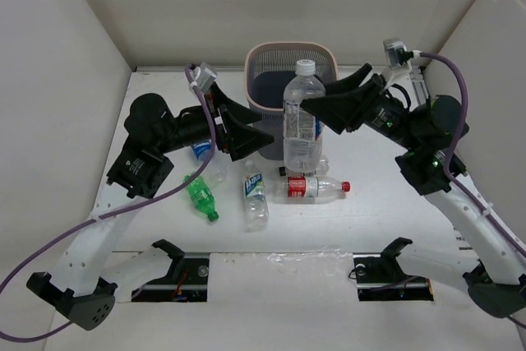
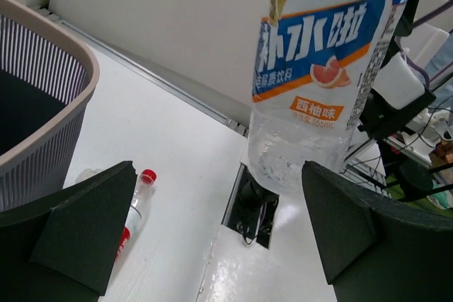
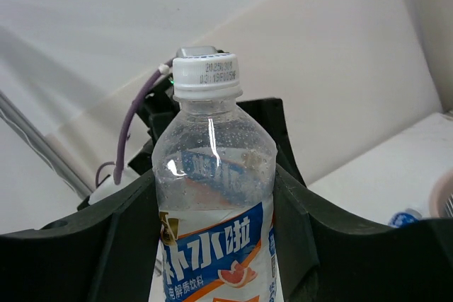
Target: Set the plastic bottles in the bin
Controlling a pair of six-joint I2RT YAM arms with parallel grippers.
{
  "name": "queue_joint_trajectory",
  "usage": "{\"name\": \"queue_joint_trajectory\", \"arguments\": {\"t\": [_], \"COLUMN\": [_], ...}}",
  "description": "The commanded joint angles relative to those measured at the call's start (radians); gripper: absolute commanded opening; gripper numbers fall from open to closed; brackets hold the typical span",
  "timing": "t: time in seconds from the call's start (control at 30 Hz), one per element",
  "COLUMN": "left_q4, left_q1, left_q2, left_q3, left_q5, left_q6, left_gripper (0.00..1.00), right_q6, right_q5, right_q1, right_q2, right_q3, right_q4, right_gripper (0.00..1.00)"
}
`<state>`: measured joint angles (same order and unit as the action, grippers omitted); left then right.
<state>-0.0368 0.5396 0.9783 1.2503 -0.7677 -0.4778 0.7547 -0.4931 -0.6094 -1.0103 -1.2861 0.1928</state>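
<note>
**Top external view.** The right gripper (image 1: 316,111) is clamped on an upright grapefruit drink bottle (image 1: 302,125). It holds the bottle just on the near side of the bin (image 1: 279,45), which stands at the middle of the far edge. The left gripper (image 1: 251,133) sits just beside the bottle on its left. Nearer the table's centre lie a green bottle (image 1: 200,195), a blue-and-white-label bottle (image 1: 255,199) and a red-label bottle (image 1: 312,188). A blue-label bottle (image 1: 201,151) is partly hidden under the left arm.

**Left wrist view.** The left fingers (image 2: 78,231) are spread wide with nothing between them. The bottle's base appears to hang above the table surface. The bin rim (image 2: 71,79) is at the left.

**Right wrist view.** The right fingers (image 3: 120,238) press both sides of the bottle at label height, below the white cap (image 3: 207,76).

**Step in hand.** By judgement, one bottle is in transport and not yet over the bin opening.

**Next move.** Bring the left gripper to the bottle and close it, to take the bottle over from the right gripper. Raise the bottle until its base clears the rim. Carry it toward the far edge and centre it over the opening. Then part the left fingers.
</note>
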Motion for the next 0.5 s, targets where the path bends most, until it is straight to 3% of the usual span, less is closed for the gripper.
{"name": "queue_joint_trajectory", "arguments": {"t": [0.0,0.1,0.3,0.47], "left_q4": [0.118,0.204,0.179,0.261], "left_q1": [-0.001,-0.001,-0.001,-0.001], "left_q2": [-0.021,-0.061,-0.073,-0.052], "left_q3": [0.002,-0.031,-0.017,-0.038], "left_q5": [-0.064,-0.096,-0.096,-0.119], "left_q6": [0.002,-0.034,-0.024,-0.068], "left_gripper": [1.00,1.00,1.00,1.00], "right_q6": [-0.077,-0.101,-0.110,-0.072], "right_q5": [0.077,0.131,0.140,0.065], "right_q1": [-0.068,-0.113,-0.148,-0.194], "right_q2": [-0.078,-0.129,-0.148,-0.208], "right_q3": [-0.117,-0.142,-0.134,-0.147], "right_q4": [0.091,0.091,0.137,0.230], "right_gripper": [0.00,0.00,0.00,0.00]}}
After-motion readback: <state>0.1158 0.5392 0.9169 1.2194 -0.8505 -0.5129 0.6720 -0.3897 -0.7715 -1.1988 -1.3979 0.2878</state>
